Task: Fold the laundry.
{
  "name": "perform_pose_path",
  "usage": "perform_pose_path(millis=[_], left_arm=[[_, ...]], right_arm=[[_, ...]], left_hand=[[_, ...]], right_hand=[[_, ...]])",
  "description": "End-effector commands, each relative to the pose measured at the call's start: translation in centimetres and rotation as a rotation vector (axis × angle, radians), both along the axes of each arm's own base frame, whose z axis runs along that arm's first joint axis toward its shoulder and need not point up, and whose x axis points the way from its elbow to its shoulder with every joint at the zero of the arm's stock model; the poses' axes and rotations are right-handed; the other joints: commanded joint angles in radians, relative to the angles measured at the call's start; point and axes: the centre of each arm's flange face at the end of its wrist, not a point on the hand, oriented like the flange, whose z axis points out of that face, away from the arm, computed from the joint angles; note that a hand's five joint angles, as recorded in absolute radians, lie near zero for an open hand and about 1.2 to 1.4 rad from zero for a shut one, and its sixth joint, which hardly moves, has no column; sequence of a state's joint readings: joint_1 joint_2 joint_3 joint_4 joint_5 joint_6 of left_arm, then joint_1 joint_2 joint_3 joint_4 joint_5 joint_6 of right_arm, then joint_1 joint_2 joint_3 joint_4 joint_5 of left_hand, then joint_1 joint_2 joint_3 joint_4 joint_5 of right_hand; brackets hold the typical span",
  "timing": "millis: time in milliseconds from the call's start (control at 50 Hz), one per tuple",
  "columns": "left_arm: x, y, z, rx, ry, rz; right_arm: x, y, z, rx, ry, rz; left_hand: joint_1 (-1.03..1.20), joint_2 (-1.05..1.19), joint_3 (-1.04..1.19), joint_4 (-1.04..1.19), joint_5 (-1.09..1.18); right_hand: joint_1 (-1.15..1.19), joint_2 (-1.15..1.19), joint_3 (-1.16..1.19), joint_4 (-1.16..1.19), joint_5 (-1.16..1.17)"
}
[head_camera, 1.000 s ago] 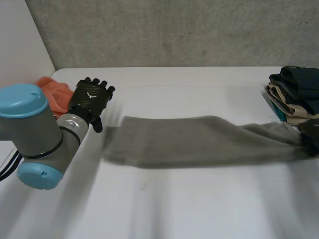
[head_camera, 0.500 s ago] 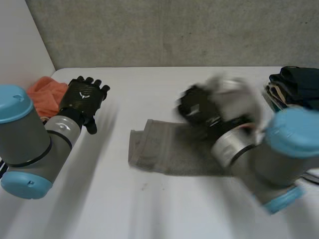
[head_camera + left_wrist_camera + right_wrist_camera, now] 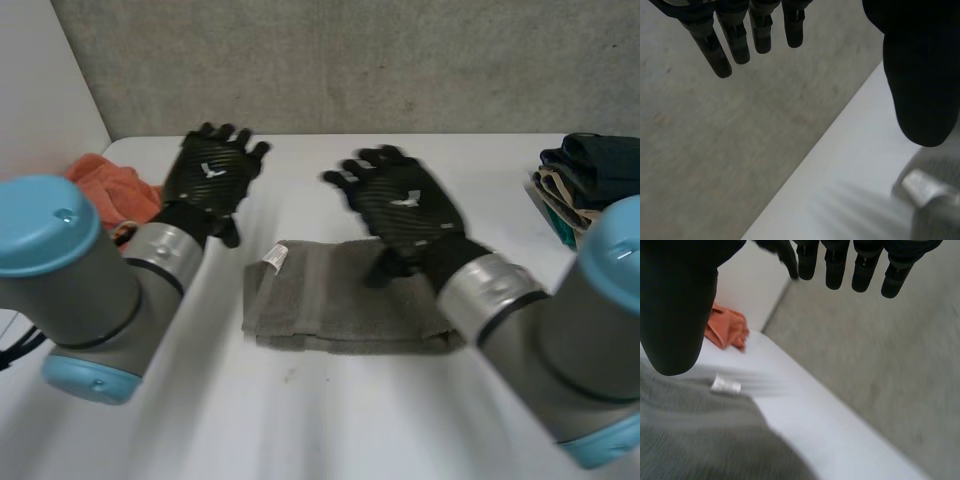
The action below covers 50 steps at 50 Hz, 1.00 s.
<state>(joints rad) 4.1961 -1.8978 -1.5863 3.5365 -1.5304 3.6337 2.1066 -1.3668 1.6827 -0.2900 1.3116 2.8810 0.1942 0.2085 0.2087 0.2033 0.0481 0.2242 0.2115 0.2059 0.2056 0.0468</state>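
Observation:
A grey towel (image 3: 340,310) lies folded on the white table (image 3: 330,420), with a white label (image 3: 273,258) at its far left corner. My right hand (image 3: 400,205) hovers open over the towel's far edge, fingers straight and holding nothing. In the right wrist view the towel (image 3: 695,440) and its label (image 3: 725,386) lie below the palm, with the fingers (image 3: 840,265) spread above. My left hand (image 3: 210,180) is raised open just left of the towel and apart from it. Its fingers (image 3: 740,35) are straight and empty in the left wrist view.
An orange cloth (image 3: 110,185) lies at the table's far left corner, behind my left arm. It is also in the right wrist view, the orange cloth (image 3: 725,327) lying beyond the towel. A stack of folded dark and tan clothes (image 3: 590,185) sits at the right edge. A grey wall stands behind the table.
The right hand swept the towel's right end leftward over the rest, folding it shorter, then opened and let go. The left hand rose a little toward the towel.

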Motion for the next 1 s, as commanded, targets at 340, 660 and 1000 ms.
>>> perform_pose_path(millis=[340,660,1000], left_arm=[[-5.6,1.3,-9.7,0.294,-0.124,0.025],[-1.1,5.3,1.0,0.191,0.029,0.059],[4.1,1.9,2.3,0.125,0.123,0.226]], right_arm=[[-7.7,-4.7,-9.9,0.232,0.355,-0.362],[0.0,-1.9,-3.6,-0.423,0.534,-0.155],[5.1,6.2,-8.5,-0.427,0.499,0.314]], left_hand=[[0.019,0.005,0.005,0.01,-0.009],[0.008,-0.007,-0.007,-0.002,-0.021],[0.005,-0.01,-0.01,-0.005,-0.024]], right_hand=[[1.129,1.142,1.147,1.147,1.132],[1.172,1.185,1.19,1.191,1.175],[-0.05,-0.037,-0.031,-0.031,-0.047]])
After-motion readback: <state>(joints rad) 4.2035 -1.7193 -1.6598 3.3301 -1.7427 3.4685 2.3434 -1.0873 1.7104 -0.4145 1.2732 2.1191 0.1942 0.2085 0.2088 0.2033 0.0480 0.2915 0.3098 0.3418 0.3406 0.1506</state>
